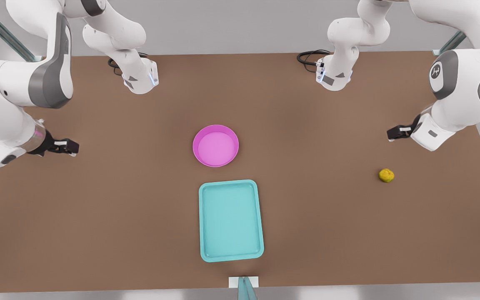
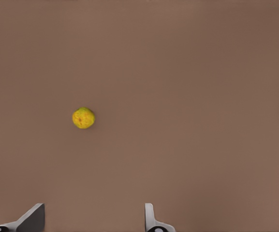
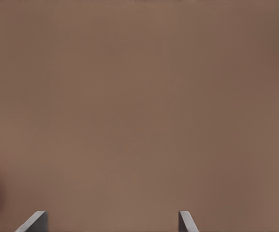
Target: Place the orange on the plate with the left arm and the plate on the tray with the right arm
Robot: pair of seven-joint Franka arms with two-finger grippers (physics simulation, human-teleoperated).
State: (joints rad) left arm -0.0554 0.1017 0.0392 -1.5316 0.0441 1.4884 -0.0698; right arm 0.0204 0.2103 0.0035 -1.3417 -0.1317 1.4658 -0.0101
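Nothing is grasped yet: our left gripper (image 1: 392,134) and right gripper (image 1: 73,148) hover wide open and empty, so we judge the left must first descend to the orange (image 1: 386,175).

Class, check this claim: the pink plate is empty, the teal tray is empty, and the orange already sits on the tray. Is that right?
Not quite. The orange is not on the tray; the front view shows it lying on the bare table, far toward that view's right, below the left gripper. The rest holds: the plate and tray are both empty.
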